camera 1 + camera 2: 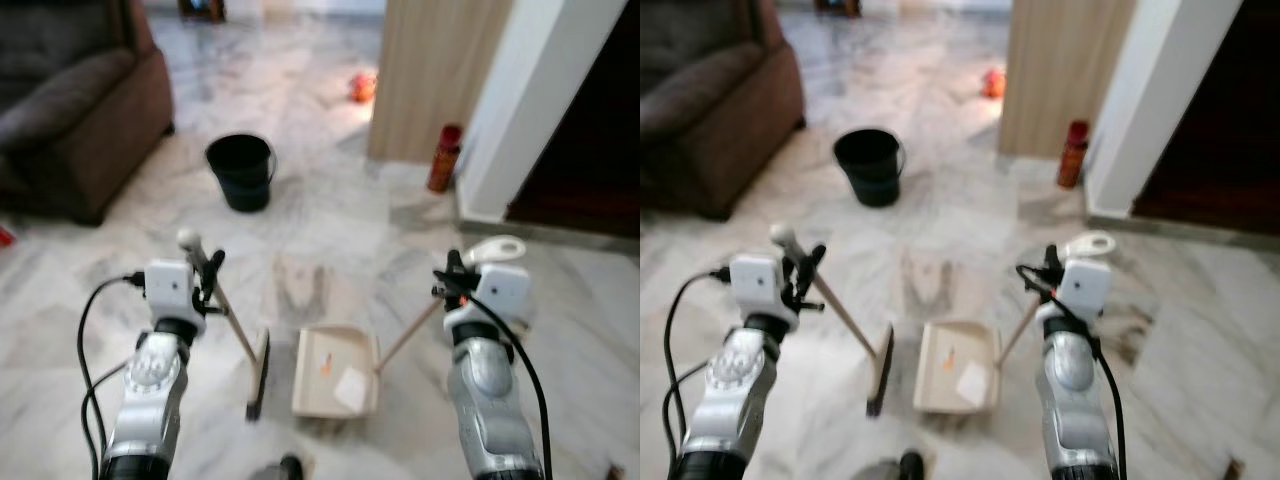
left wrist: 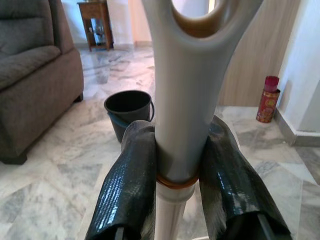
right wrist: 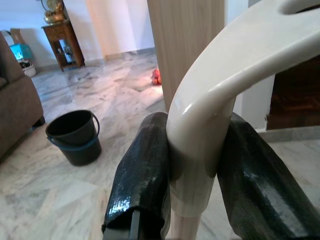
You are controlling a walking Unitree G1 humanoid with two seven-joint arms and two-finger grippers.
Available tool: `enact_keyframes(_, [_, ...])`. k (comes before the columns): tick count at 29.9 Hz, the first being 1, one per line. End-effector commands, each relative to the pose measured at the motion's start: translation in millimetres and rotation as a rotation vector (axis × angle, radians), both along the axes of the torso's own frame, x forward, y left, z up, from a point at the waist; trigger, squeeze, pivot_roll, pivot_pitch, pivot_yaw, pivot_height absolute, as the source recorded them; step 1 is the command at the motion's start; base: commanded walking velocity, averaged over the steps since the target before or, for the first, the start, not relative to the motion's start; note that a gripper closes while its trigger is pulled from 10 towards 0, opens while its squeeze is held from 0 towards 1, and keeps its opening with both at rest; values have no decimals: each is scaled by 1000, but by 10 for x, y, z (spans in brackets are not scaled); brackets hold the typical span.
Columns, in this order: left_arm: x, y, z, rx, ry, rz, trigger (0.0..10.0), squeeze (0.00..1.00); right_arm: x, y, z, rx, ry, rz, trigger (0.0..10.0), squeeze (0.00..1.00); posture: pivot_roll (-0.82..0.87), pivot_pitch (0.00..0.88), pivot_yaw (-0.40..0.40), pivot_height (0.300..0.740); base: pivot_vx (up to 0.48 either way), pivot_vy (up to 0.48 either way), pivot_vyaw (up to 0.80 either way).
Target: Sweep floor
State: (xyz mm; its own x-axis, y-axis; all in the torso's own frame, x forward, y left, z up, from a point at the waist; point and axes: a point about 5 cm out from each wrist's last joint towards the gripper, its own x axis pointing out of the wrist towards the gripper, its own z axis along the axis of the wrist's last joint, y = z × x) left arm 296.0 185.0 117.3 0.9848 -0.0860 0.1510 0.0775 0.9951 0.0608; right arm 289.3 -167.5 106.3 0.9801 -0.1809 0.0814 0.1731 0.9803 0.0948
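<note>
The dustpan (image 1: 336, 371) is set flat on the marble floor (image 1: 330, 220), with a bit of paper (image 1: 352, 386) and an orange scrap seen inside it. Its long handle (image 3: 210, 125) is clamped tight between the right gripper (image 1: 447, 283) fingers, up and to the right of the pan. Just left of the dustpan the broom (image 1: 258, 373) head is resting on the floor, its handle (image 2: 182, 100) squeezed by the left gripper (image 1: 207, 272). A black bucket (image 1: 241, 171) is parked well beyond the dustpan, by the brown sofa (image 1: 70, 100).
</note>
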Motion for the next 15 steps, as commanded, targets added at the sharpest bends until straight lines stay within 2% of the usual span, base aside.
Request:
enact_keyframes(1, [6,3,91,-5,-40,-1,10000,0,10,-22,76,-6,-33,-9,10000,0,23,96,-4,740,0,0,0])
enact_keyframes(7, [-1,11,92,-3,-40,5,10000,0,6,-21,72,-6,-30,-6,10000,0,24,105,-6,740,0,0,0])
enact_keyframes(15, [0,16,93,-2,-39,7,10000,0,9,-19,84,-12,-34,2,10000,0,25,111,-6,740,270,0,0])
